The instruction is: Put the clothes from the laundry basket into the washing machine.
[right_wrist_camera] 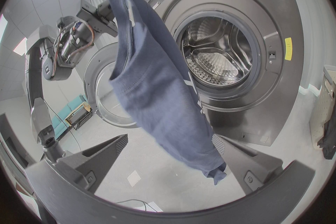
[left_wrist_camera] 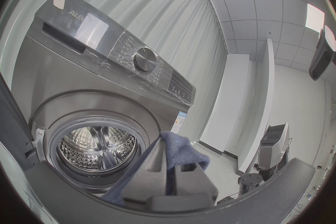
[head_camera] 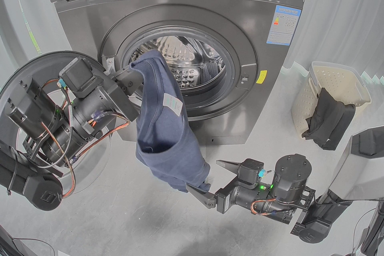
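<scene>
A navy blue shirt [head_camera: 166, 129] hangs in front of the open drum [head_camera: 182, 63] of the grey washing machine [head_camera: 256, 5]. My left gripper [head_camera: 138, 75] is shut on the shirt's top edge, level with the near-left rim of the opening; in the left wrist view the fingers [left_wrist_camera: 157, 168] pinch the blue cloth [left_wrist_camera: 182, 151]. My right gripper [head_camera: 203, 175] is open low in front of the machine, and the shirt's lower end [right_wrist_camera: 210, 161] dangles between its fingers [right_wrist_camera: 105, 151]. A dark garment [head_camera: 330, 119] is draped over the rim of the cream laundry basket [head_camera: 348, 81] on the right.
The round machine door [head_camera: 24, 81] stands swung open to the left, behind my left arm. Grey floor [head_camera: 132, 209] lies open in front of the machine. The basket sits on the floor just right of the machine, against a pale curtain.
</scene>
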